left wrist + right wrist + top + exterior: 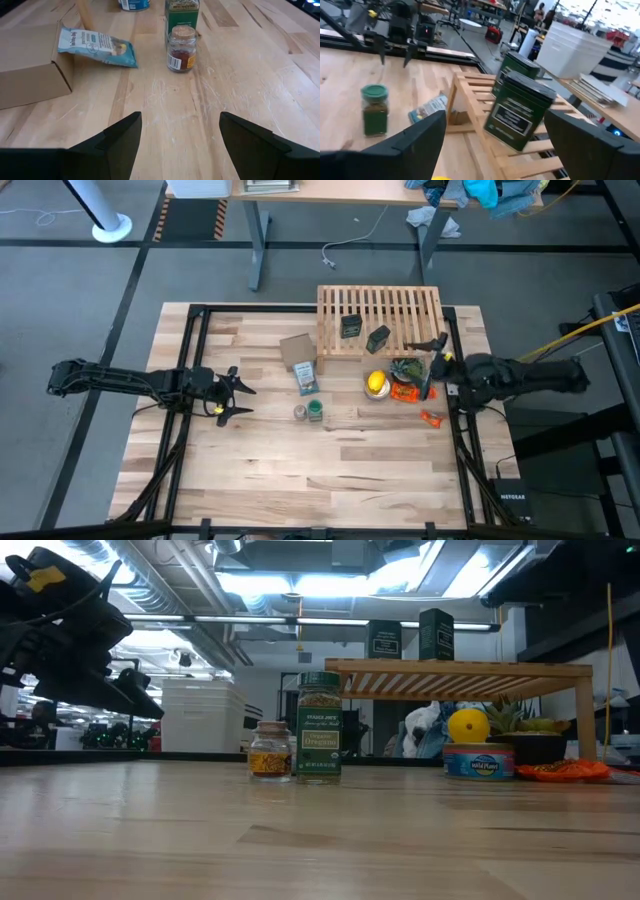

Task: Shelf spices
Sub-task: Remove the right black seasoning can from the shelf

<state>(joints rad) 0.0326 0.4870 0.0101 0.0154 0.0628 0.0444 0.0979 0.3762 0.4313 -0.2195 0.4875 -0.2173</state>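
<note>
The light wooden slat shelf (pixel 400 308) stands at the table's far side, and both dark tins (pixel 350 326) (pixel 378 338) stand on its slats. In the right wrist view the nearer tin (pixel 522 117) tilts a little. The green bottle (pixel 314 411) and the small glass jar (pixel 299 412) stand upright side by side on the table's middle. My left gripper (pixel 240 395) is open, slanting down and left of the jar (pixel 181 49), pointing at it. My right gripper (pixel 432 362) is open beside the shelf's right end, facing the tins and touching nothing.
A brown cardboard box (pixel 297 350) and a blue-and-white packet (pixel 306 378) lie between the shelf and the bottle. A yellow lemon (pixel 375 384), a can (pixel 478 760), a green leafy item (pixel 408 368) and orange packets (pixel 432 417) crowd the table near my right gripper.
</note>
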